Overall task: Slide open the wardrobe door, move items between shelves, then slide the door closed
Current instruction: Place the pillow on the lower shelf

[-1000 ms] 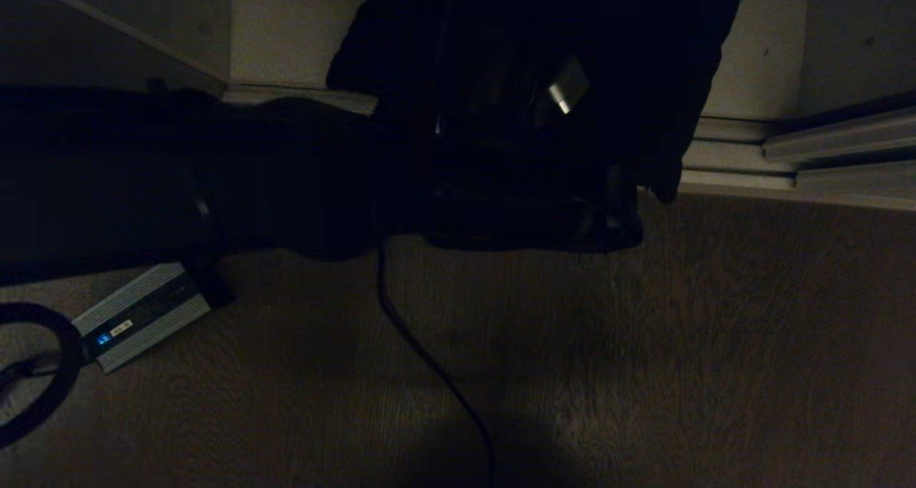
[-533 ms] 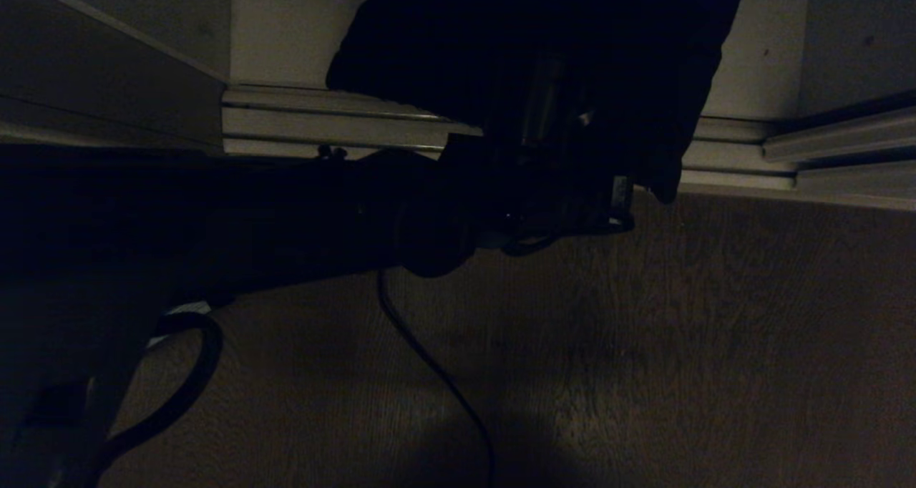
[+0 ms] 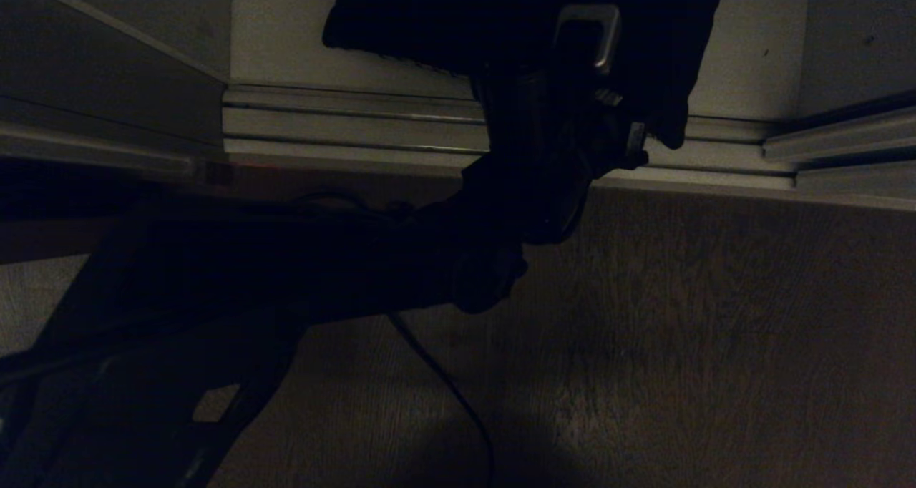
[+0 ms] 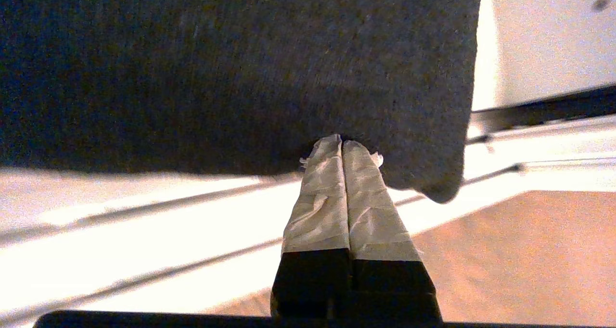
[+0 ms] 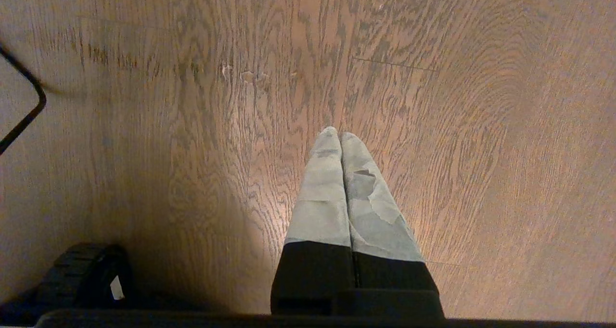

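My left gripper [image 4: 342, 143] is shut on the lower edge of the cushion [image 4: 240, 68], which looks dark grey here, near one of its corners. In the head view the cushion [image 3: 429, 16] hangs as a black shape at the top middle, in front of the wardrobe opening, with my left arm [image 3: 322, 273] reaching up to it from the lower left. Behind it lies an off-white shelf board [image 3: 286, 37]. A pale grey door panel [image 3: 107, 59] stands at the far left. My right gripper [image 5: 339, 136] is shut on nothing, pointing at the wood floor.
The ribbed metal floor track [image 3: 343, 127] runs across below the opening and continues at the right [image 3: 837, 144]. Another pale panel [image 3: 859, 30] stands at the top right. A black cable [image 3: 444, 388] trails over the wood floor [image 3: 715, 330].
My left arm has swung up and its wrist has turned, carrying the cushion a little higher toward the opening. The arm now hides the silver box on the floor.
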`<state>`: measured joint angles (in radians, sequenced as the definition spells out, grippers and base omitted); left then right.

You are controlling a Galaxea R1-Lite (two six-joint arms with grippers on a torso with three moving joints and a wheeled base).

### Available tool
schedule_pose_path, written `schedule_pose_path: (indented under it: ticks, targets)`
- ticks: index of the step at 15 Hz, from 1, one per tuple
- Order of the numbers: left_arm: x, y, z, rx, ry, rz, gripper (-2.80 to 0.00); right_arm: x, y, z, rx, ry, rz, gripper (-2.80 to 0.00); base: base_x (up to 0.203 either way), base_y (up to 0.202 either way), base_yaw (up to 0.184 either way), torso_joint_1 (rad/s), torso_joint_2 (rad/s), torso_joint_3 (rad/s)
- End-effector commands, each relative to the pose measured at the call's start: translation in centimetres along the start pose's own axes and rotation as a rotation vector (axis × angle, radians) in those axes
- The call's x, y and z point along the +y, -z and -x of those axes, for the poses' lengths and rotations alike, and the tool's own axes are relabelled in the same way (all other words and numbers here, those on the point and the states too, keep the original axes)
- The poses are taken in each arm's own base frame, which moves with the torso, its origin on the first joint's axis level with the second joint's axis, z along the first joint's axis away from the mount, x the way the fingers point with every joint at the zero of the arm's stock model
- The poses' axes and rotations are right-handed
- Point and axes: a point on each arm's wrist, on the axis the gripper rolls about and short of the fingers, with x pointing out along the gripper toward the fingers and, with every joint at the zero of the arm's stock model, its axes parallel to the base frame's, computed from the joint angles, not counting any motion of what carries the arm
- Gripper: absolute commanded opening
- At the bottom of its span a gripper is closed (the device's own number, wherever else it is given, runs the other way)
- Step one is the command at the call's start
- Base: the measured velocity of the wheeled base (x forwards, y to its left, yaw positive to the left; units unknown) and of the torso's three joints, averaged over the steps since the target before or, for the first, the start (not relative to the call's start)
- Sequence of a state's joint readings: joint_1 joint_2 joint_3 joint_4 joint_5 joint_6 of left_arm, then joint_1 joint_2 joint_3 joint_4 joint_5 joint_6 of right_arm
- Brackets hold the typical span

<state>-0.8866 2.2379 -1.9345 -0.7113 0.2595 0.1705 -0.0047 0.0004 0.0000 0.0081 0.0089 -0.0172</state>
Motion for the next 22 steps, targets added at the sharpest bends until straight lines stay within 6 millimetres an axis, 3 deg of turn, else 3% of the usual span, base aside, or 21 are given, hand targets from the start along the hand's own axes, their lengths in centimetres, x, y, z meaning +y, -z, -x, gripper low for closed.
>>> schedule_pose_path:
  ticks: [1, 3, 4, 7, 9, 11, 13, 17, 22]
  targets:
    - [0.6, 1.7, -0.6, -0.061, -0.036, -0.067, -2.8, 0.0, 0.1, 0.0, 0.001, 0.0, 0.001, -2.8, 0.0, 0.0, 0.0, 0.0, 0.0, 0.0]
    - [0.8, 0.8, -0.5, -0.14, -0.075, -0.078, -2.8, 0.0, 0.1, 0.0, 0.001, 0.0, 0.001, -2.8, 0.0, 0.0, 0.0, 0.0, 0.0, 0.0]
    - [0.0, -0.1, -0.1, -0.165, -0.065, -0.067, -2.8, 0.0, 0.1, 0.0, 0.002, 0.0, 0.001, -2.8, 0.0, 0.0, 0.0, 0.0, 0.0, 0.0]
    - [-2.0, -4.2, 1.4, -0.236, -0.06, -0.007, -2.8, 0.0, 0.1, 0.0, 0.001, 0.0, 0.0, -2.8, 0.0, 0.0, 0.0, 0.0, 0.0, 0.0]
    - [-1.3, -7.8, 2.5, -0.291, -0.118, 0.033, -2.8, 0.0, 0.1, 0.0, 0.002, 0.0, 0.0, -2.8, 0.0, 0.0, 0.0, 0.0, 0.0, 0.0]
    - [-0.6, -9.4, 3.0, -0.284, -0.187, 0.051, -2.8, 0.0, 0.1, 0.0, 0.002, 0.0, 0.001, -2.8, 0.0, 0.0, 0.0, 0.0, 0.0, 0.0]
    - [2.0, -9.2, 2.5, -0.272, -0.264, 0.024, -2.8, 0.0, 0.1, 0.0, 0.002, 0.0, 0.001, -2.8, 0.0, 0.0, 0.0, 0.0, 0.0, 0.0]
    - [10.2, -8.9, 1.5, -0.286, -0.443, -0.073, -2.8, 0.0, 0.1, 0.0, 0.002, 0.0, 0.0, -2.8, 0.0, 0.0, 0.0, 0.0, 0.0, 0.0]
    - [13.2, -8.2, 2.3, -0.257, -0.499, -0.122, -2.8, 0.0, 0.3, -0.1, 0.01, -0.001, 0.001, -2.8, 0.0, 0.0, 0.0, 0.0, 0.0, 0.0]
